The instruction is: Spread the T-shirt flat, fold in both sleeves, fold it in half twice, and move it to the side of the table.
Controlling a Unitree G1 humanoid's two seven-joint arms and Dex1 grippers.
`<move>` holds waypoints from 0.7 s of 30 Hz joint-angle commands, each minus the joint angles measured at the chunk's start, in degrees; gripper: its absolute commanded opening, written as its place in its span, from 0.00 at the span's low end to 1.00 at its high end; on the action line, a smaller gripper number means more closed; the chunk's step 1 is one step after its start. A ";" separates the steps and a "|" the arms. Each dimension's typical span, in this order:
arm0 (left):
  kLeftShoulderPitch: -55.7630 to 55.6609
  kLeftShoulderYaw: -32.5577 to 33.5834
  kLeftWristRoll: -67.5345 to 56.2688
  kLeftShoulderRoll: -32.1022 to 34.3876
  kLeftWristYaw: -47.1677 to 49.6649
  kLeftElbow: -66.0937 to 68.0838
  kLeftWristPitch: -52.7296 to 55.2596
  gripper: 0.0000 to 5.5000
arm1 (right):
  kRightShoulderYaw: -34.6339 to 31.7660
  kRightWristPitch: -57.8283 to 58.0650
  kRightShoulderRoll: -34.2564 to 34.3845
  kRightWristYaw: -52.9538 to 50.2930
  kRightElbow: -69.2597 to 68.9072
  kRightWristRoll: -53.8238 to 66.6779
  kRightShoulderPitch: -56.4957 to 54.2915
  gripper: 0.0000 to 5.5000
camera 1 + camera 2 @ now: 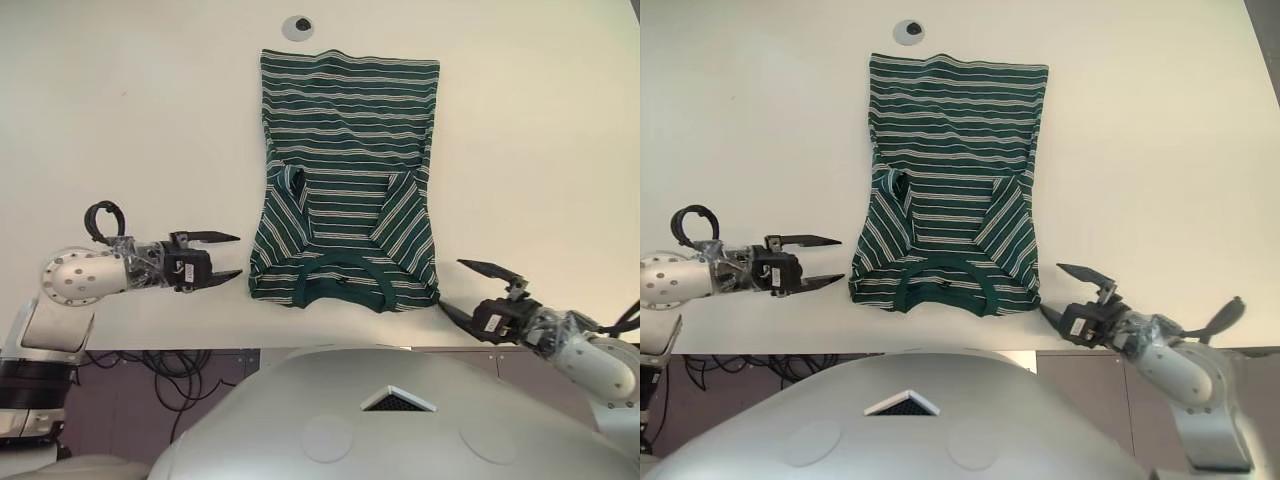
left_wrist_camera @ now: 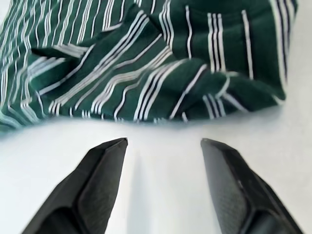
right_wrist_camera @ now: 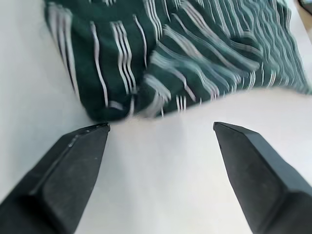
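The T-shirt (image 1: 347,175), dark green with thin white stripes, lies flat in the middle of the white table (image 1: 120,120), collar toward the near edge. Both sleeves are folded in over its front. My left gripper (image 1: 228,256) is open just left of the shirt's near left corner, a small gap away, empty. Near the table's front edge, my right gripper (image 1: 468,288) is open and empty, right beside the shirt's near right corner. The left wrist view shows the striped cloth (image 2: 146,63) just beyond the fingertips; the right wrist view shows the shirt corner (image 3: 146,58) close ahead.
A small round grey disc (image 1: 298,27) sits on the table just beyond the shirt's far left corner. Bare table stretches to the left and to the right (image 1: 540,130) of the shirt. Cables hang below the near table edge at the left (image 1: 170,370).
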 commanded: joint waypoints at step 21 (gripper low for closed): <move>-6.20 -15.46 12.84 4.01 1.44 1.48 1.46 0.05 | 12.56 6.55 -2.00 -2.78 6.96 -8.97 -6.29 0.20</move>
